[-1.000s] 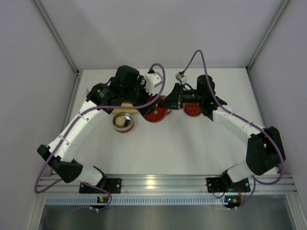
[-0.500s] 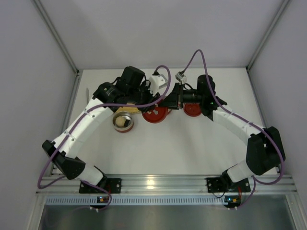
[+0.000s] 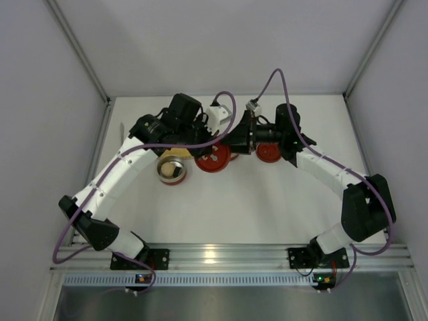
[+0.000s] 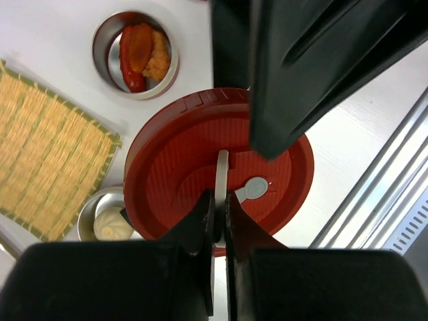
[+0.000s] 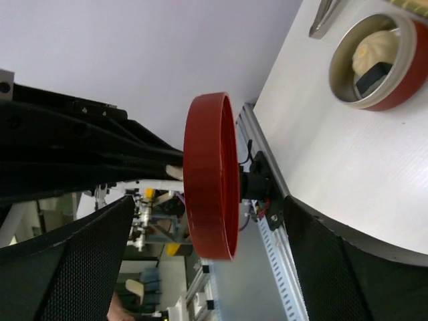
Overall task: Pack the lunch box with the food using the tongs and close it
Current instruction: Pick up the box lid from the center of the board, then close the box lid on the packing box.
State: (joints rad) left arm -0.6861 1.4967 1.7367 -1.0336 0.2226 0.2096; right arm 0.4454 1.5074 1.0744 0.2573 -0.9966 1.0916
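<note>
The lunch box's red round lid [image 4: 180, 160] hangs in the air, edge-on in the right wrist view [image 5: 212, 174]. My left gripper [image 4: 219, 208] is shut on the lid's white handle strap [image 4: 222, 170]. My right gripper [image 5: 208, 221] is open, its black fingers [image 5: 73, 267] standing apart on either side of the lid. Food sits in two steel bowls: red and orange pieces [image 4: 139, 52], and a whitish ball [image 5: 374, 48] with a black piece beside it. The tip of the tongs [image 5: 326, 15] lies on the table near that bowl. In the top view both grippers meet over the lid [image 3: 212, 158].
A yellow woven mat [image 4: 47, 167] lies left of the lid. Another red round part [image 3: 269, 152] stands under the right arm. The bowl with the ball [image 3: 172, 169] is in front of the left arm. The table's aluminium rail [image 3: 221, 254] runs along the near edge.
My left gripper has closed on the lid's handle strap. My right gripper has opened and let go of the lid's rim. The lid has shifted slightly left.
</note>
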